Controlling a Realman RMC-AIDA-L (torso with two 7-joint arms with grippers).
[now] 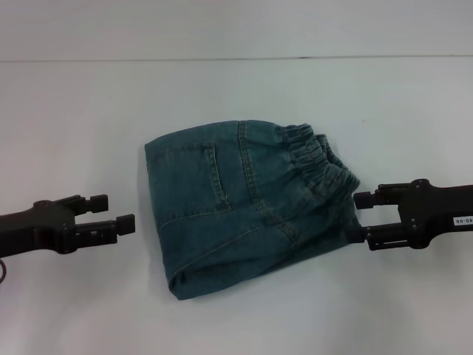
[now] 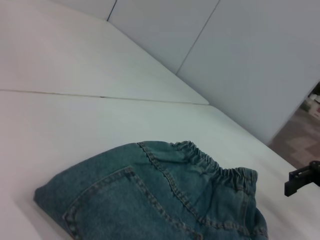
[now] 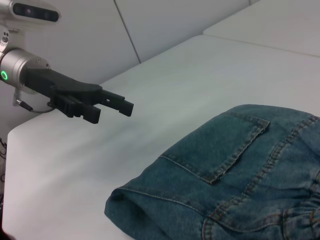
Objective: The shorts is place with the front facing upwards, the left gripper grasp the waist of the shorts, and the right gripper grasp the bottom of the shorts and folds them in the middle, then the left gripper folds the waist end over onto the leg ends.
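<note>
Folded denim shorts [image 1: 247, 203], puckered waistband [image 1: 318, 159] rightward, apparently between two open, empty end effectors.

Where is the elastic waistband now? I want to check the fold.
In the head view the waist of the shorts lies at the folded shorts' far right corner, just left of the open right end effector.

The shorts [image 1: 244, 203] are denim cloth, a matt teal-blue weave faded paler in patches, with raised stitched seams and a patch pocket [image 1: 211, 177] outlined in thread. The waist of the shorts [image 1: 321, 163] is puckered, gathered elastic, rougher than the flat legs. The worktop [image 1: 74, 118] is smooth, matt white. The left gripper [image 1: 118, 214] and the right gripper [image 1: 361, 217] look like matt black plastic or painted metal; the right carries a small white label [image 1: 462, 220].
</note>
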